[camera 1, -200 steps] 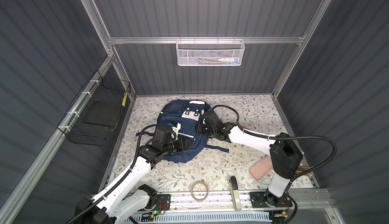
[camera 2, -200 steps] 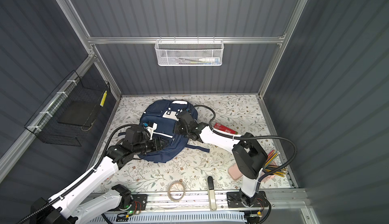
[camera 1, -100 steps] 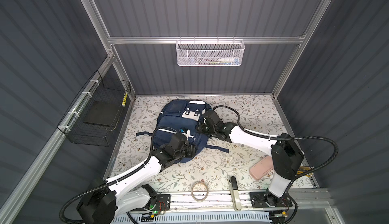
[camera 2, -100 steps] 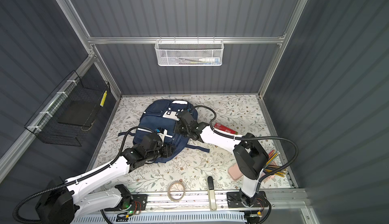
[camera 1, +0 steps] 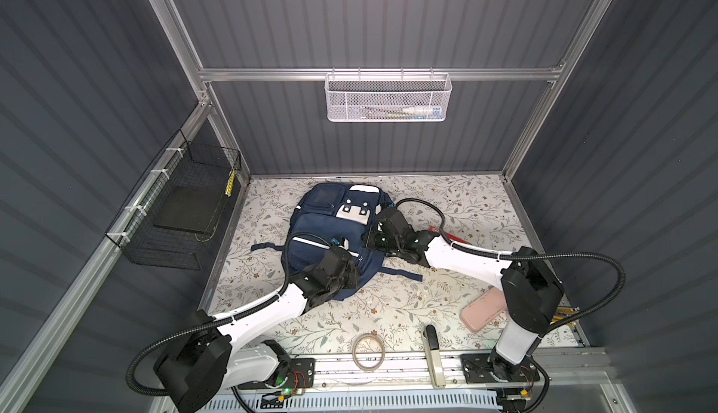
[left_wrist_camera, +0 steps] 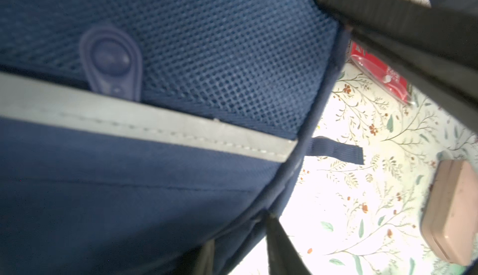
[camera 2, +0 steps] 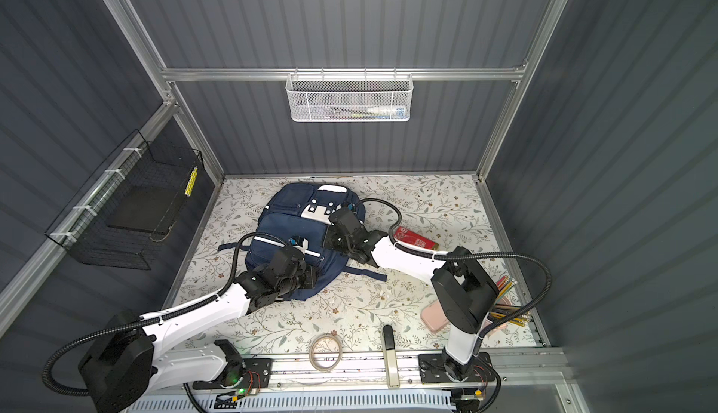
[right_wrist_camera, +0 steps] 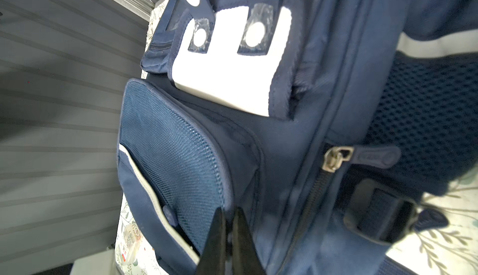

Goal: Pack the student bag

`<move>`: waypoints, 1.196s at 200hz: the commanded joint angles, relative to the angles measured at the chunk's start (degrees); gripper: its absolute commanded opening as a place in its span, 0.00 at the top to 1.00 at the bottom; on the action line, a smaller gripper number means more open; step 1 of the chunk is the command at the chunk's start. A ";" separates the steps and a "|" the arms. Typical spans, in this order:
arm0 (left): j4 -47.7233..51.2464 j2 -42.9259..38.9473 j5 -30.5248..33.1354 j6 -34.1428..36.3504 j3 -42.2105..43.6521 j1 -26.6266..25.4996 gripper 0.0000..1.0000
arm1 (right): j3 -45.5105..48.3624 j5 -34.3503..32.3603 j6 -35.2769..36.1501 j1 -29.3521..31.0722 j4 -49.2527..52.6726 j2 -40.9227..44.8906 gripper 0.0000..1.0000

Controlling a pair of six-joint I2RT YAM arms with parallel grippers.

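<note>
Nearest me, a roll of tape (camera 1: 354,354) lies at the front edge of the worktop (camera 1: 408,306), with a pink pencil case (camera 1: 481,312) off to the right. Past them, my left gripper (left_wrist_camera: 238,232) sits at the near end of the student bag (camera 1: 322,232). Its jaws stand a little apart with the bag's piped edge (left_wrist_camera: 305,141) between them, and I cannot tell whether they pinch it. The bag lies flat, pockets up, mid-worktop toward the back wall. My right gripper (right_wrist_camera: 229,216) is closed, with its tips against the piped edge of the front pocket (right_wrist_camera: 176,162). A red packet (camera 2: 413,238) lies just behind that arm; farthest off, a white mesh basket (camera 1: 386,100) hangs on the back wall.
</note>
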State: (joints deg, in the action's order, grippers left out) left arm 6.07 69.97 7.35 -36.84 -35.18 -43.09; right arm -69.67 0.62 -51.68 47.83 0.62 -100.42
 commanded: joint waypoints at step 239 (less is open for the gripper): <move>0.60 -7.92 6.03 1.00 -1.45 2.32 1.00 | 13.31 4.75 -14.58 2.25 -14.78 2.38 0.96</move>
State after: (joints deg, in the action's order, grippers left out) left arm 7.29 65.65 10.09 -37.21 -34.65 -42.33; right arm -59.70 1.85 -61.19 48.51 -9.82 -96.82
